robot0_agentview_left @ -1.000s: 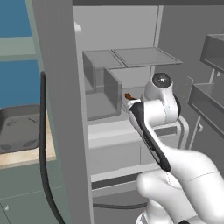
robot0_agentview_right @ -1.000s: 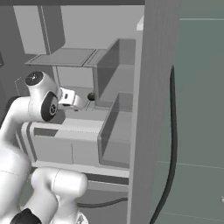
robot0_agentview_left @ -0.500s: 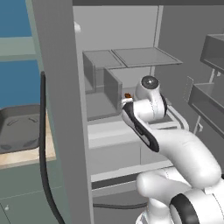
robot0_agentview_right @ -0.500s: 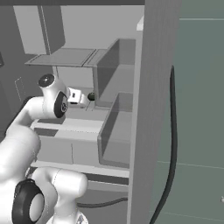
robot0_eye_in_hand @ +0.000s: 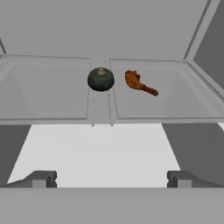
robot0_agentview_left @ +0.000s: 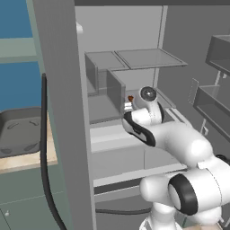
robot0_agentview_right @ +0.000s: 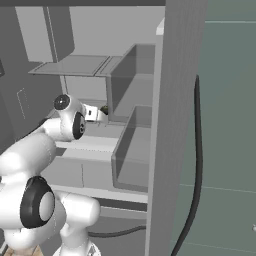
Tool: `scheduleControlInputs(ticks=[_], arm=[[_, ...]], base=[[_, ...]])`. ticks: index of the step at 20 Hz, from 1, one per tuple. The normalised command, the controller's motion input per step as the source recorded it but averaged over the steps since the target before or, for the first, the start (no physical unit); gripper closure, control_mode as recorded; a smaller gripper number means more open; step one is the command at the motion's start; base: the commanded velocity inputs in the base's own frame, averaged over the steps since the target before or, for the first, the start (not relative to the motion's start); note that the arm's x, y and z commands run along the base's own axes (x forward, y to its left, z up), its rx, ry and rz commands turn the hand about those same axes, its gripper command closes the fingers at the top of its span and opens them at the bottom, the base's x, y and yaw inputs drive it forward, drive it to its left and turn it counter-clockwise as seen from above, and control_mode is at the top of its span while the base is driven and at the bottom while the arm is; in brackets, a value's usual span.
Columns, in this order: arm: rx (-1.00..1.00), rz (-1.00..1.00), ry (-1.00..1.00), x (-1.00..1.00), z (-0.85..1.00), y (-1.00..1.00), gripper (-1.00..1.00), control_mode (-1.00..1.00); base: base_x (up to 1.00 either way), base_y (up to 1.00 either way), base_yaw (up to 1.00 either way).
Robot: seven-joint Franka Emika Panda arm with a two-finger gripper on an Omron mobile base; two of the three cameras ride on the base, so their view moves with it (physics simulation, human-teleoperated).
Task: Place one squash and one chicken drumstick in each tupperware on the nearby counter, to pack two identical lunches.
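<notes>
My gripper [robot0_eye_in_hand: 111, 179] is open, nothing between its fingertips, and it points into an open fridge. On the glass shelf ahead lie a round dark-green squash [robot0_eye_in_hand: 100, 79] and, just right of it, a thin reddish-orange chicken drumstick [robot0_eye_in_hand: 139, 83], both well beyond the fingertips. In the left base view the gripper [robot0_agentview_left: 128, 106] sits just short of the drumstick [robot0_agentview_left: 130, 98]. In the right base view the gripper [robot0_agentview_right: 93, 113] points at the squash [robot0_agentview_right: 104, 109]. The beige counter [robot0_agentview_left: 27, 162] lies to the left. The tupperware is out of view.
The open fridge door [robot0_agentview_left: 63, 112] stands between the arm and the counter, with a black handle running along it. A dark grey basin [robot0_agentview_left: 20, 130] is set in the counter. Door bins [robot0_agentview_left: 215, 103] are on the right. Drawer walls [robot0_agentview_right: 125, 150] flank the hand.
The arm has swung left and reached deeper into the fridge, bringing the hand closer to the shelf with the food. The gripper has stayed open.
</notes>
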Motion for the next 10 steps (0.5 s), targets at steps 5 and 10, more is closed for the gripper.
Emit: scheduleControlInputs(ticks=[5, 10], arm=[[0.06, 0.0, 0.06, 0.53, 0.0, 0.01, -1.0, -1.0], [0.03, 0.0, 0.07, 0.53, -0.03, 0.07, -1.0, -1.0]], base=[[0.0, 0.0, 0.0], [0.0, 0.0, 0.0]])
